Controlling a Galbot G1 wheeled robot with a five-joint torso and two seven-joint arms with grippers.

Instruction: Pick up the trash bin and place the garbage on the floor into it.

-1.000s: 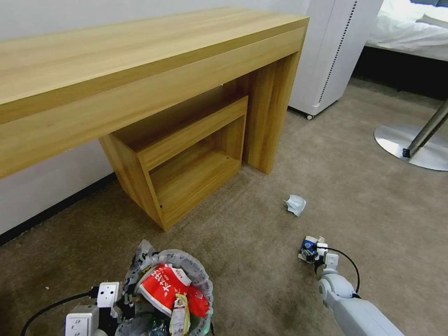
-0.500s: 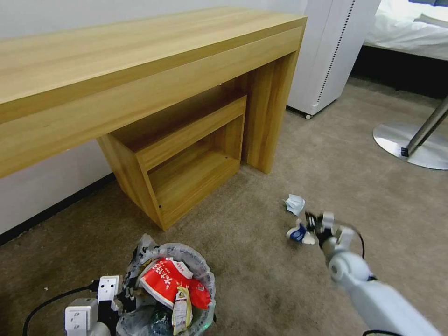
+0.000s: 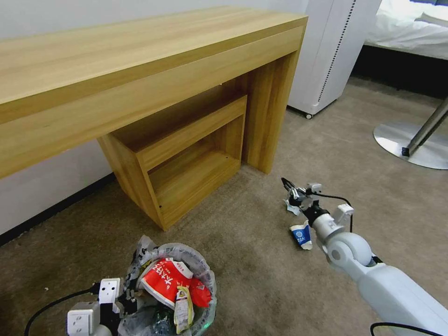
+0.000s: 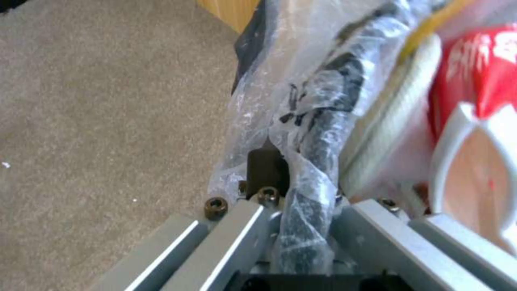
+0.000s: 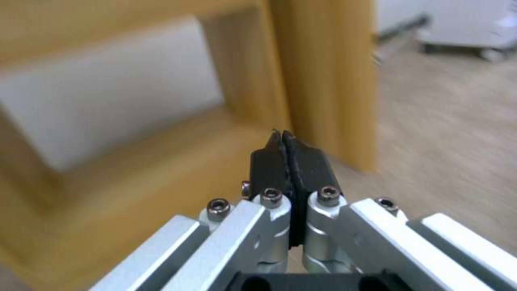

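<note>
The trash bin [image 3: 205, 276], lined with a crinkled clear bag, hangs low at my left with a red wrapper [image 3: 167, 281] and other garbage inside. My left gripper [image 3: 116, 298] is shut on its bagged rim [image 4: 323, 121], which runs between the fingers [image 4: 266, 165]. My right gripper [image 3: 288, 185] is raised above the beige floor [image 3: 261, 280], its fingers [image 5: 269, 161] pressed together with nothing between them. A blue-white carton [image 3: 301, 234] lies on the carpet under that arm. Crumpled white paper [image 3: 292, 208] lies just beyond, partly hidden by the gripper.
A long wooden desk [image 3: 140, 70] with a low open shelf unit [image 3: 186, 154] under it stands ahead. A white wheeled cabinet [image 3: 331, 51] is at the back right. A round metal stand base [image 3: 410, 144] and a bed [image 3: 410, 28] lie to the right.
The right gripper lifted the blue-white carton off the floor, then rose and reached forward without it. The carton now lies on the carpet. The left gripper still holds the bin.
</note>
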